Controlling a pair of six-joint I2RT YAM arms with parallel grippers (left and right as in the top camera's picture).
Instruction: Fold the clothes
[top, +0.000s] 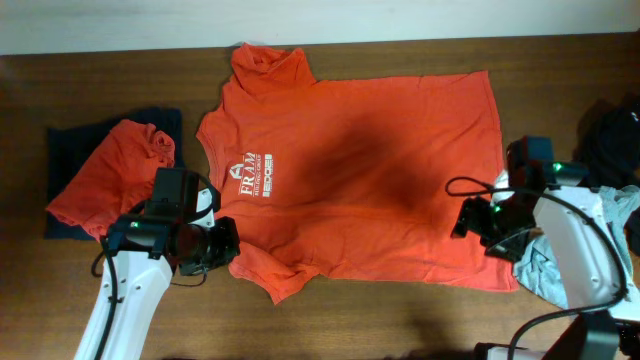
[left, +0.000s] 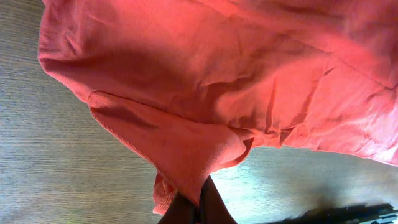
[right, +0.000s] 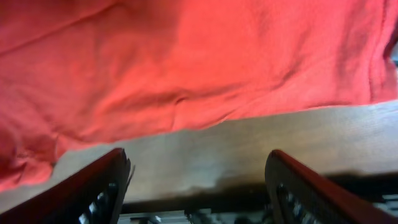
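Left gripper (top: 228, 246) first, from overhead: it is clamped on the red-orange T-shirt (top: 370, 170) at the seven o'clock corner, by the near sleeve, while the right gripper (top: 468, 216) sits at the four o'clock hem. The shirt lies spread across the table (top: 400, 335), collar toward nine, white print (top: 247, 178) beside it, far sleeve reaching the table's twelve o'clock edge. Open wood runs along six. At nine, a small red-orange garment (top: 110, 180) rests on a navy one (top: 68, 150); at three, a black garment (top: 612, 140) and a grey-blue one (top: 545, 268) crowd the right arm. Left wrist: here is the pinch the overhead hides, fingers (left: 214, 208) at six o'clock closed on a bunched fold, bare wood at nine and four. Right wrist: fingers (right: 99, 186) spread wide with nothing between them, bare table beneath, the hem running across twelve just ahead, untouched.
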